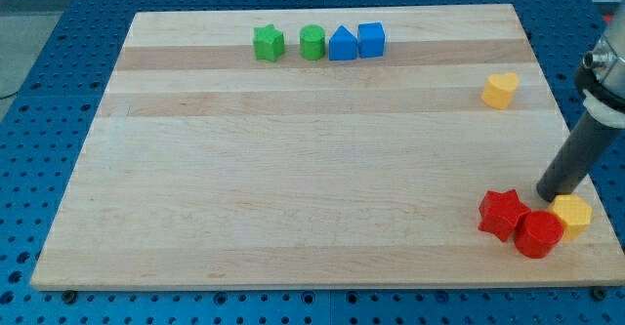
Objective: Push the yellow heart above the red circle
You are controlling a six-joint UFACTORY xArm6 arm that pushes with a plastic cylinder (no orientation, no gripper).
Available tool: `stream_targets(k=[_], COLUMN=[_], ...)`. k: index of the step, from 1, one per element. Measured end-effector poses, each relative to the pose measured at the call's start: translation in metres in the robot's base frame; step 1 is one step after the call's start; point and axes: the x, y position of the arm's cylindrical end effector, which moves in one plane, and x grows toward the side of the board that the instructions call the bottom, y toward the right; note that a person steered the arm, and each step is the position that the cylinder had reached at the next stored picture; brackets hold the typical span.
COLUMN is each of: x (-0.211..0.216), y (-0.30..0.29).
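Note:
The yellow heart (500, 90) lies near the board's right edge, toward the view's top. The red circle (538, 234) sits at the view's bottom right corner of the board, touching a red star (503, 214) on its left and a yellow block (572, 215) on its upper right. My tip (549, 195) stands just above these three blocks, between the red star and the yellow block, and well below the yellow heart.
A row of blocks lies at the view's top: a green star (269, 43), a green cylinder-like block (312, 43), a blue pointed block (342, 44) and a blue cube (371, 39). The wooden board (293, 169) rests on a blue perforated table.

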Motion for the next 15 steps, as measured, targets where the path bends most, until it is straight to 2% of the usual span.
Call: stream_targets(k=[2, 3, 4, 5, 7, 8, 12, 13, 15], x=[-0.005, -0.033, -0.046, -0.077, -0.187, -0.191, -0.100, -0.116, -0.106], y=[0.000, -0.020, 0.012, 0.050, 0.038, -0.007, -0.012, -0.026, -0.043])
